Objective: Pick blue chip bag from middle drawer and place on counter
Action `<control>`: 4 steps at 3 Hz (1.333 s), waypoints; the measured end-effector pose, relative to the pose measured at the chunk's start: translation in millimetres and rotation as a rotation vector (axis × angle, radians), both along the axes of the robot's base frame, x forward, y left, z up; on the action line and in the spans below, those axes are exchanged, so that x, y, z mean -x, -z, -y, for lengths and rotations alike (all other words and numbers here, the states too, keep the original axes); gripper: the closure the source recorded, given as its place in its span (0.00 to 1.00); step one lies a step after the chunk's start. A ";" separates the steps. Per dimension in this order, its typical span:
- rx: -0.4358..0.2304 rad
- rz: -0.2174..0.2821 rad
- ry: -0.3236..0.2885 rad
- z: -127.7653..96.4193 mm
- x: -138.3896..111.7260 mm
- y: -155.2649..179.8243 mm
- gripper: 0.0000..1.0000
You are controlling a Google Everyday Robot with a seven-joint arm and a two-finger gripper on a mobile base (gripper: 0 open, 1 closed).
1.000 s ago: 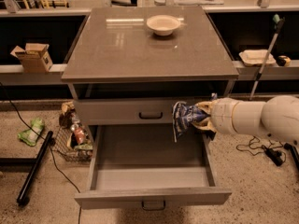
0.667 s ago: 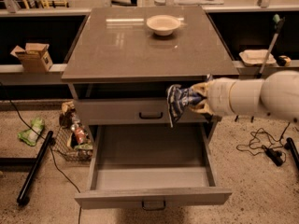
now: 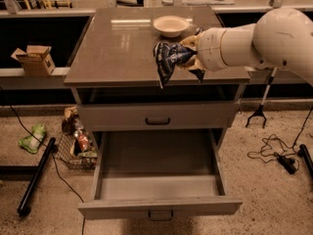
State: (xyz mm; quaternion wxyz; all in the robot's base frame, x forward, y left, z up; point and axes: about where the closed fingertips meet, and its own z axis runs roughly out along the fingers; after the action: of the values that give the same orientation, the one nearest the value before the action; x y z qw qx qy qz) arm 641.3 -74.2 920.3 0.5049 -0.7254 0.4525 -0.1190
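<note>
The blue chip bag (image 3: 168,59) hangs from my gripper (image 3: 190,58), which is shut on its right end. The bag is in the air over the right front part of the counter (image 3: 122,48), near its front edge. My white arm comes in from the right. The middle drawer (image 3: 159,180) is pulled out below, and its grey inside shows nothing in it. Its front panel carries a small loop handle (image 3: 160,214).
A pale bowl (image 3: 170,25) stands at the back of the counter. A closed drawer front with a black handle (image 3: 157,121) sits above the open drawer. On the left are a cardboard box (image 3: 34,58), a green packet (image 3: 32,137) and a wire basket (image 3: 76,148). Cables lie on the right floor.
My gripper has lifted the blue chip bag from in front of the upper drawer front up to above the counter's front edge. The camera view has not changed.
</note>
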 end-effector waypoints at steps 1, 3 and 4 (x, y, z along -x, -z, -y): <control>0.000 0.000 0.000 -0.1 0.0 0.0 1.00; 0.006 0.018 -0.088 -28.7 -34.1 0.1 1.00; 0.009 0.024 -0.151 -65.1 -74.2 -3.0 1.00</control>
State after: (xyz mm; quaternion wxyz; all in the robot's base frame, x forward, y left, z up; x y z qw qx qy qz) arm 715.6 -9.1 923.3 0.5145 -0.7584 0.3897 -0.0912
